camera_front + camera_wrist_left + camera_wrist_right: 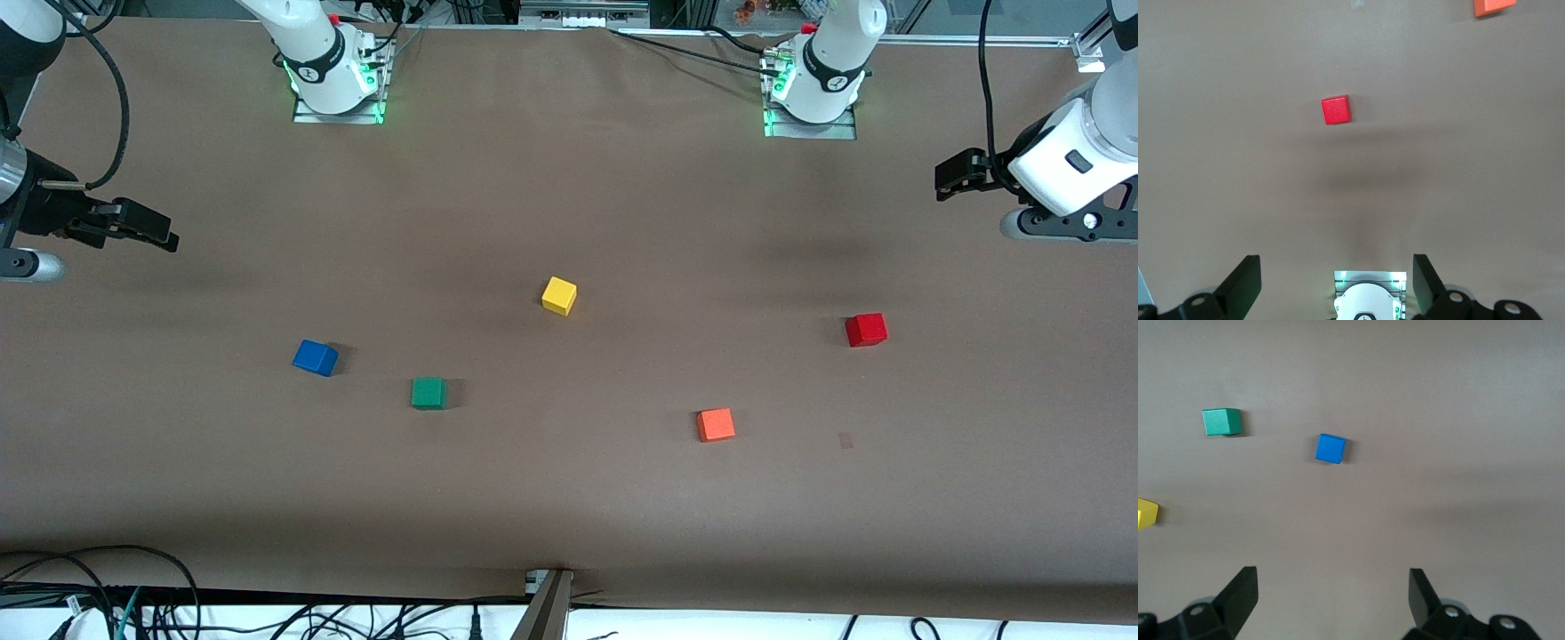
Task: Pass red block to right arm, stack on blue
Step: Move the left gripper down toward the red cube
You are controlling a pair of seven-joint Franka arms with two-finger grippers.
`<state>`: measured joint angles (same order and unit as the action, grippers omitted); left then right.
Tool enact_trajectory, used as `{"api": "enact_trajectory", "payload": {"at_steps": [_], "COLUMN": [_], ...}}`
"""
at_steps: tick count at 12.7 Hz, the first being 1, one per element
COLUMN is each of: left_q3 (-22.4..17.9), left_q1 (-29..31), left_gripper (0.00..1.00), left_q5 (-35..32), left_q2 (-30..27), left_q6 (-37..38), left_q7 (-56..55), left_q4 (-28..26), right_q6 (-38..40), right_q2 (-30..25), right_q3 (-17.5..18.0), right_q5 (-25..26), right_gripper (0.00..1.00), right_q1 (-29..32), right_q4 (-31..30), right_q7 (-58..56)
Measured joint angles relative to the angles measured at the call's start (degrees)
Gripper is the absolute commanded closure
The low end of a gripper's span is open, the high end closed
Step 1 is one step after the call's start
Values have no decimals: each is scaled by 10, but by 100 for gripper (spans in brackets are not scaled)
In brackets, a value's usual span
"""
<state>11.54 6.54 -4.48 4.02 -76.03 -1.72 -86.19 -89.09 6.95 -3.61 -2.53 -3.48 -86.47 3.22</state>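
The red block lies flat on the brown table toward the left arm's end. The blue cube rests on the table toward the right arm's end, nothing on it. My left gripper hangs open and empty over bare table at the left arm's end, well apart from the red block. My right gripper hangs open and empty over bare table at the right arm's end, apart from the blue cube.
A yellow cube sits mid-table, a green cube beside the blue one, and an orange-red cube nearer the front camera than the red block. Both arm bases stand at the table's edge. Cables lie along the front edge.
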Motion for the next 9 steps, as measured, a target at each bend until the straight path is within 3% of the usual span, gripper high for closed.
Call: {"api": "enact_trajectory", "payload": {"at_steps": [9], "left_q3": [0], "left_q1": [10], "left_gripper": [0], "left_q5": [0], "left_q2": [15], "left_q6": [-35], "left_q7": [0], "left_q4": [-4], "right_q6": [1], "right_q2": [0], "right_q3": [0], "right_q5": [0], "right_gripper": [0], "right_q1": [0], "right_q4": [0], "right_q7": [0]}}
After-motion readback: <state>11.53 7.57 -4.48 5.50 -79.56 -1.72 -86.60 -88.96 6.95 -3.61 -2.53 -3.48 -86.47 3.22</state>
